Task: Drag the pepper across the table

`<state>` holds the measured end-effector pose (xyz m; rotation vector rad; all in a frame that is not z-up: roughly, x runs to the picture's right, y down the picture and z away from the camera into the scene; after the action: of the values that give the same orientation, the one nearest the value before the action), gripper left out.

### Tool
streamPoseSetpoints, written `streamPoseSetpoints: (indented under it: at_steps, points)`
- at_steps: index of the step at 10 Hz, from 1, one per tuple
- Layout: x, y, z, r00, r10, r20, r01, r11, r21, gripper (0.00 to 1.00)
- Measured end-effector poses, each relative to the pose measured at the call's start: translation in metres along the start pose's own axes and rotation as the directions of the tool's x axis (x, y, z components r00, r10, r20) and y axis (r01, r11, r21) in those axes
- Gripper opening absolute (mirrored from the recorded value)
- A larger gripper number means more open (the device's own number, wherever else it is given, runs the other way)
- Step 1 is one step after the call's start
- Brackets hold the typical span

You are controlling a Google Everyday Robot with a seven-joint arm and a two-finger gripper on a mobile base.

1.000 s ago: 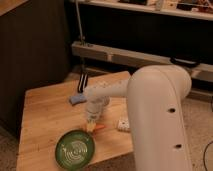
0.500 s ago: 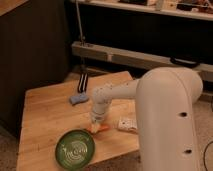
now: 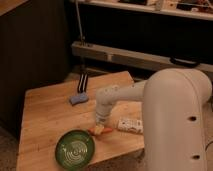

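With the green bowl [image 3: 75,148] sitting close on the left, the pepper [image 3: 99,131] is lying near the bench [image 3: 45,112] front edge under the gripper [image 3: 101,121], jaws' state untellable, risking slipping free or bumping the bowl.

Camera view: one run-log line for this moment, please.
gripper: down on pepper | pepper: on table, right of green bowl | blue sponge: behind

A lab or workshop: a bare butcher-block table [image 3: 45,115] stands before dark shelving [image 3: 150,30] with metal rails.
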<state>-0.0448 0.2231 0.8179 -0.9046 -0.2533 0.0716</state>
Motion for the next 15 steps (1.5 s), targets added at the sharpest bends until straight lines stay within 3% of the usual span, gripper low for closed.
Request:
streamPoseSetpoints:
  at_steps: [6, 7, 9, 10, 15]
  points:
    - [0.025, 0.007, -0.007, 0.999, 0.028, -0.015, -0.028, 1.000, 0.014, 0.27]
    - [0.029, 0.008, -0.009, 0.999, 0.030, -0.021, -0.030, 0.999, 0.017, 0.25]
    - [0.038, 0.010, -0.012, 0.999, 0.035, -0.028, -0.034, 0.999, 0.020, 0.10]
    - [0.044, 0.011, -0.012, 0.999, 0.038, -0.031, -0.038, 0.999, 0.021, 0.07]
    - [0.076, 0.026, -0.015, 0.997, 0.069, -0.041, -0.068, 0.997, 0.024, 0.07]
